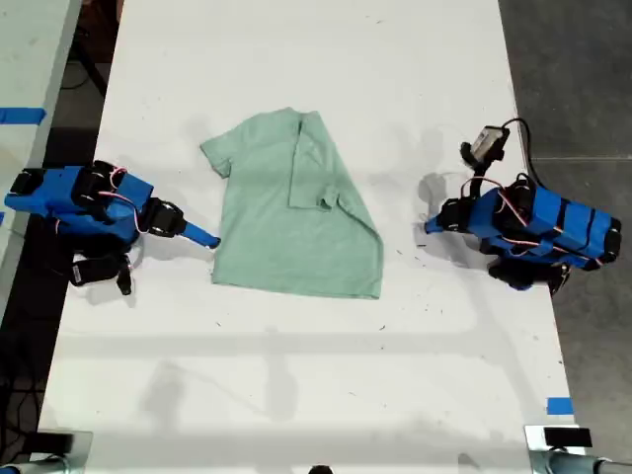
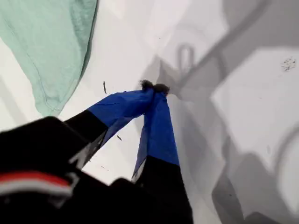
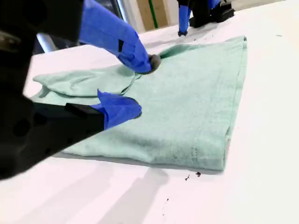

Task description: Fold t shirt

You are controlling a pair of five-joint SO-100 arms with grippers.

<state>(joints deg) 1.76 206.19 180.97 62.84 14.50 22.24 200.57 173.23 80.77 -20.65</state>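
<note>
Folding is partway: the t shirt [image 1: 296, 212] lies mid-tabletop [image 1: 296, 395], one sleeve side already turned in. My first gripper [image 2: 154, 88] rests beside it, jaws clenched on nothing; my second gripper [image 3: 135, 88] hovers at the hem, jaws released. Next, I judge, comes pinching an edge. No writing shows.

The t shirt [image 1: 296, 212] lies mid-table [image 1: 296, 375]; my second gripper [image 1: 207, 238] sits just beside its lower corner on the exterior view's left; my first gripper [image 1: 432, 226] is apart from it, on that view's right.
</note>
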